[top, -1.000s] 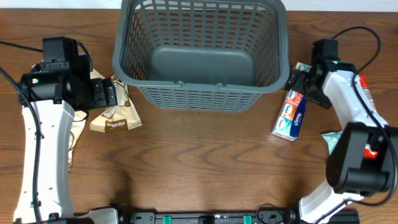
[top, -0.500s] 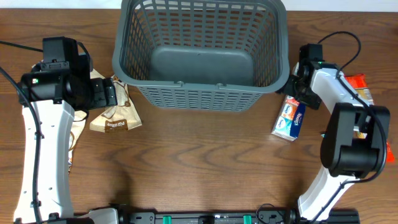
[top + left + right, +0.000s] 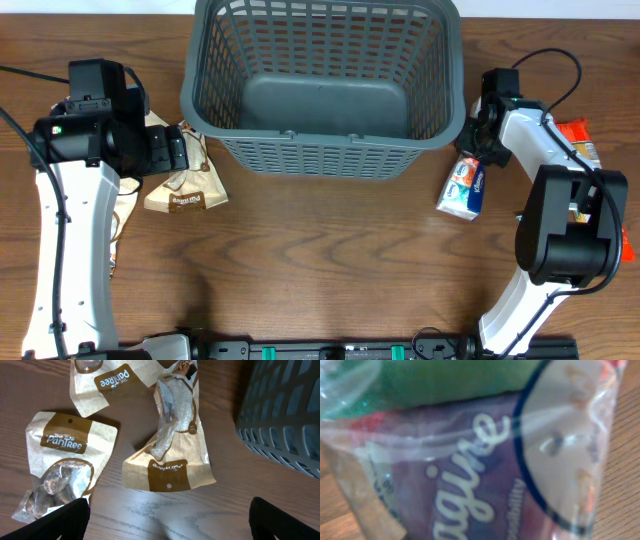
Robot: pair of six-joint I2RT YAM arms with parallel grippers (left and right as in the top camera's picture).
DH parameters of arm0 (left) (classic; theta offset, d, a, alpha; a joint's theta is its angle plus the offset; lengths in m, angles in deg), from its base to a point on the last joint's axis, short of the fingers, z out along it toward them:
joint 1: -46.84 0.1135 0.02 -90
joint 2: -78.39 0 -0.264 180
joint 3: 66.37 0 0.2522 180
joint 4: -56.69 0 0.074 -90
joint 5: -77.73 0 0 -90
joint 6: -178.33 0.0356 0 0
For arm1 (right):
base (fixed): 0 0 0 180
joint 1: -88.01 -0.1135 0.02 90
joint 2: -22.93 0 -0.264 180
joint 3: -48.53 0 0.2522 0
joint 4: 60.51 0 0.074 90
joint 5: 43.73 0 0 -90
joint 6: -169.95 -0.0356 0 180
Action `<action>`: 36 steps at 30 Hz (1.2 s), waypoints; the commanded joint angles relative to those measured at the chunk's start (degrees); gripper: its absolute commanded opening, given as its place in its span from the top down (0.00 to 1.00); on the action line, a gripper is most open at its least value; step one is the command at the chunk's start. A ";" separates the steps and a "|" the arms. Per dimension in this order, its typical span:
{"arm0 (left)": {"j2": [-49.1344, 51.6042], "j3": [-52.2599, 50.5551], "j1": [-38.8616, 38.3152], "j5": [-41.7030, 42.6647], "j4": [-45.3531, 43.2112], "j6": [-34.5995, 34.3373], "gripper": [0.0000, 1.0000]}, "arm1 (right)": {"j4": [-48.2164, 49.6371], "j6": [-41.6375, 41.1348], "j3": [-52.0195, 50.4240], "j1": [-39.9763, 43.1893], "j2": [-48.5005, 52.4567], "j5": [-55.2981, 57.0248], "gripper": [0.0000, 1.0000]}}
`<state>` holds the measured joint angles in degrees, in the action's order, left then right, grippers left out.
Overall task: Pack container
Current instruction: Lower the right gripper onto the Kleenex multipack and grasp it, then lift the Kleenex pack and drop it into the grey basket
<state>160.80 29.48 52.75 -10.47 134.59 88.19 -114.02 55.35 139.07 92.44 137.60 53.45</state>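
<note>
The blue packet [image 3: 466,188] beside the basket [image 3: 320,155] looks light, crinkly, best pinched at its top seam (right gripper [image 3: 476,152] there, grip hidden; left gripper [image 3: 167,520] open).

My white left arm stretches far along the left side. Its black left gripper [image 3: 188,150] is turned rightward, fingertips [image 3: 60,519] spread wide. My white right arm arches far, then leftward, right gripper [image 3: 478,145] angled down, its jaws' spacing hidden.

basket [image 3: 320,158] top open, brown bags [image 3: 185,190] L, blue packet [image 3: 465,187] R
</note>
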 commanded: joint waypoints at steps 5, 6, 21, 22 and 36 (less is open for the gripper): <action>0.33 -0.46 0.28 0.59 0.17 0.52 0.07 | -0.61 1.62 1.33 0.28 -2.40 -1.62 0.99; 0.33 -0.46 0.28 0.59 0.17 0.52 0.07 | -1.07 2.23 2.19 0.50 -3.89 -1.60 0.99; 0.33 -0.46 0.28 0.59 1.20 0.52 0.07 | -3.02 20.15 12.90 0.83 -34.49 -1.14 0.99; 0.33 -0.46 0.28 0.59 1.31 0.52 0.07 | -2.47 24.61 13.29 0.07 -36.28 -3.89 0.99; 0.31 -0.46 0.13 0.63 1.84 0.31 0.07 | 15.67 56.48 16.09 -20.09 -39.04 -11.72 0.99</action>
<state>160.80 29.48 52.75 -10.47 136.08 88.19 -101.28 105.75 153.21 74.34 96.47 42.33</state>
